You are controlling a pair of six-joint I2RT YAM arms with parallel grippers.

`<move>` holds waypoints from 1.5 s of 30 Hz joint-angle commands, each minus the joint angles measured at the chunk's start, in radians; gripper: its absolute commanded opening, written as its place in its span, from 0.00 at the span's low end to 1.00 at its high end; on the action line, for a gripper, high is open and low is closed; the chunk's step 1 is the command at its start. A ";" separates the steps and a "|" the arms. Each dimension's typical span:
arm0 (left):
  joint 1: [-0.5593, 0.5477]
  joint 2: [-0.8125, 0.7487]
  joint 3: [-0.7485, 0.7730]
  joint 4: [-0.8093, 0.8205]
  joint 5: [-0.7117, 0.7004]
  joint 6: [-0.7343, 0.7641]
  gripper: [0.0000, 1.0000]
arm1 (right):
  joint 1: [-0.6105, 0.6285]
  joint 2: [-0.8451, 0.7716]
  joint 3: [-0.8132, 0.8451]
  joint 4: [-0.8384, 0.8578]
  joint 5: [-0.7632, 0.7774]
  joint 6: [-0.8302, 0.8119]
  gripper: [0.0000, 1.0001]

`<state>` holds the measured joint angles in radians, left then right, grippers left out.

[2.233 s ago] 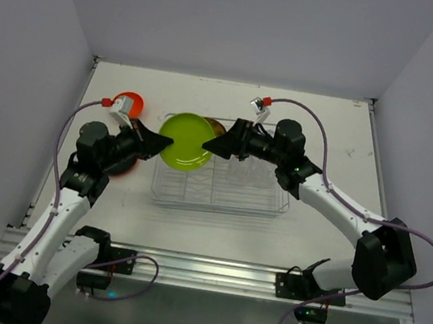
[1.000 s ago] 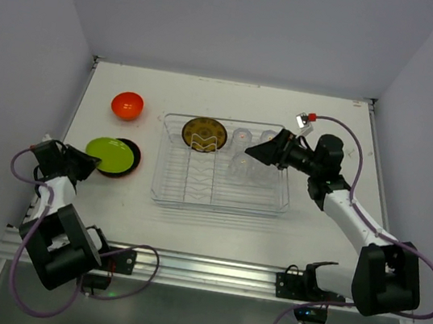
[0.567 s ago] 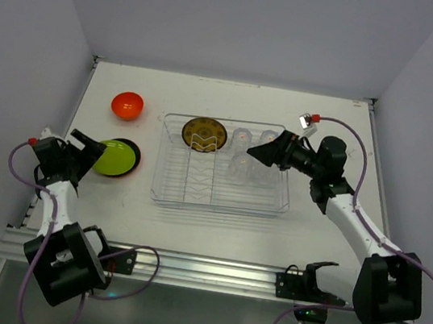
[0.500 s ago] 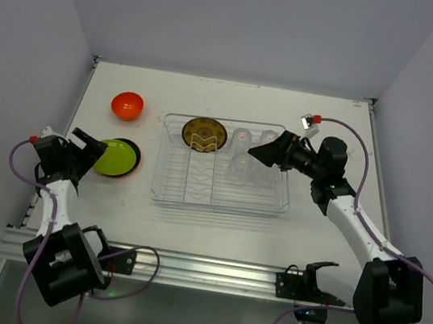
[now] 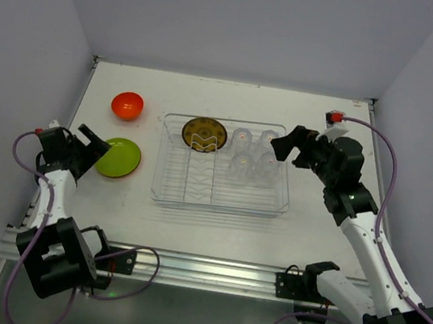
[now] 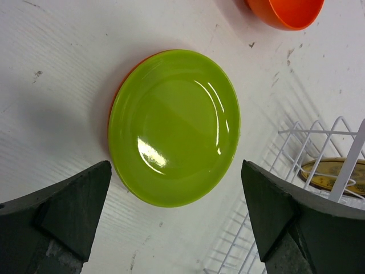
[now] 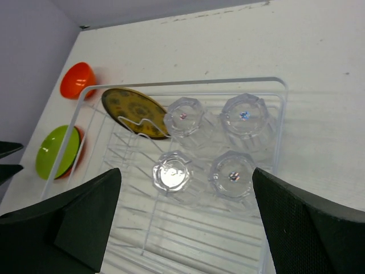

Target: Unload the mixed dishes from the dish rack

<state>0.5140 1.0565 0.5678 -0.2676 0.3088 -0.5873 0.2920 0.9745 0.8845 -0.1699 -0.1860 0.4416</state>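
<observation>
The clear dish rack stands mid-table. In it a yellow-brown plate stands upright at the back left, and several clear cups sit upside down at the right. Left of the rack, the lime green plate lies flat on the table, with an orange rim showing under it. The orange bowl sits behind it. My left gripper is open just left of the green plate, with nothing between its fingers. My right gripper is open above the rack's far right corner, over the cups.
The rack's wire ribs and the yellow-brown plate lie at the right of the left wrist view. The left wall is close behind my left arm. Bare white table lies in front of the rack and to its right.
My left gripper has opened and let go of the lime green plate, which now lies on the table. My right arm has drawn back to the right and turned, still open.
</observation>
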 commanded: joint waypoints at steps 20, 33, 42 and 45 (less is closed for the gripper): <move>-0.396 -0.333 0.213 -0.196 -0.194 0.262 1.00 | 0.285 0.275 0.289 0.140 -0.142 -0.610 0.97; -0.436 -0.346 0.158 -0.150 -0.171 0.241 1.00 | 0.364 0.894 0.850 -0.321 -0.069 -1.126 0.73; -0.471 -0.342 0.155 -0.145 -0.142 0.247 1.00 | 0.395 1.073 0.927 -0.189 0.092 -1.208 0.66; -0.485 -0.343 0.155 -0.144 -0.129 0.248 1.00 | 0.394 1.105 0.956 -0.184 0.092 -1.233 0.61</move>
<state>0.0444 0.7227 0.7216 -0.4500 0.1551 -0.3695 0.6872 2.0583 1.7725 -0.4065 -0.1375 -0.7319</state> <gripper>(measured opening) 0.997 0.631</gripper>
